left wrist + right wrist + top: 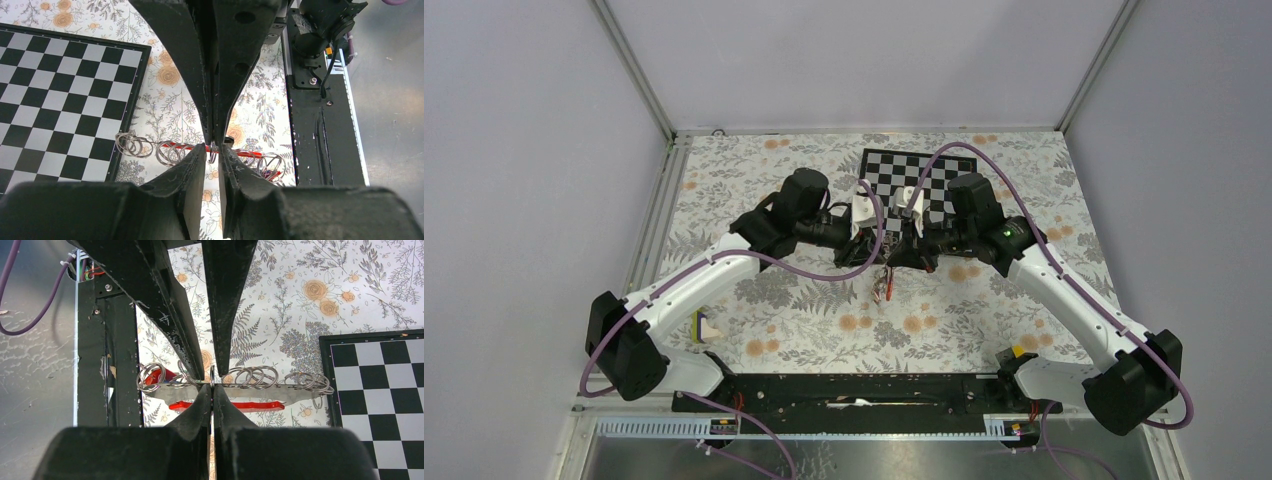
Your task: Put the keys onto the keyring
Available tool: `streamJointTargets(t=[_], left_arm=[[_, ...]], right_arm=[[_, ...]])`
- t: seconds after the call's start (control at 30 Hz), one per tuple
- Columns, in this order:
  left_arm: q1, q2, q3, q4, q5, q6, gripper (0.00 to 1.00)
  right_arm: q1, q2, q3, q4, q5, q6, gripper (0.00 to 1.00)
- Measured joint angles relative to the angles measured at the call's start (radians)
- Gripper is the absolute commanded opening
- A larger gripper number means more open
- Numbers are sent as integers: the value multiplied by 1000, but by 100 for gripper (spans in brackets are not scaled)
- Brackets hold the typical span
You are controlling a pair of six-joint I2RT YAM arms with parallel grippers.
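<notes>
The keyring point(212, 381) is a thin metal ring seen edge-on, and my right gripper point(213, 390) is shut on it above the floral cloth. My left gripper point(213, 150) meets it tip to tip from the other side. Its fingers point(199, 159) stand a narrow gap apart with the same keyring point(213, 151) between their tips. Below them a red strip point(175, 146) strung with several metal rings point(255, 376) runs across. Of the keys, only red and blue bits point(270, 174) show inside the end ring. From above, both grippers meet at the table's middle point(890, 243).
A chessboard point(894, 165) lies just behind the grippers. A yellow-and-white block point(707, 326) sits on the cloth near the left arm's base. The black mounting rail point(854, 390) runs along the near edge.
</notes>
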State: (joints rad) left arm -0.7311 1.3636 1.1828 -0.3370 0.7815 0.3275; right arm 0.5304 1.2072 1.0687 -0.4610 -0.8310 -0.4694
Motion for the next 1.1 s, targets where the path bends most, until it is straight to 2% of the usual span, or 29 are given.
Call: streamJointTargets(t=[0.57, 0.7, 0.8, 0.83, 1.1], left_arm=[[0, 14, -15, 17, 7, -13, 21], [0, 14, -15, 18, 9, -14, 13], [0, 15, -15, 18, 12, -18, 0], [0, 15, -15, 17, 16, -18, 0], [0, 21, -15, 23, 45, -43, 0]], right_arm=[[0, -2, 0, 3, 0, 11, 0], [0, -3, 0, 3, 0, 14, 0], [0, -3, 0, 4, 0, 15, 0], [0, -3, -1, 7, 1, 15, 0], [-2, -23, -19, 21, 2, 21, 19]])
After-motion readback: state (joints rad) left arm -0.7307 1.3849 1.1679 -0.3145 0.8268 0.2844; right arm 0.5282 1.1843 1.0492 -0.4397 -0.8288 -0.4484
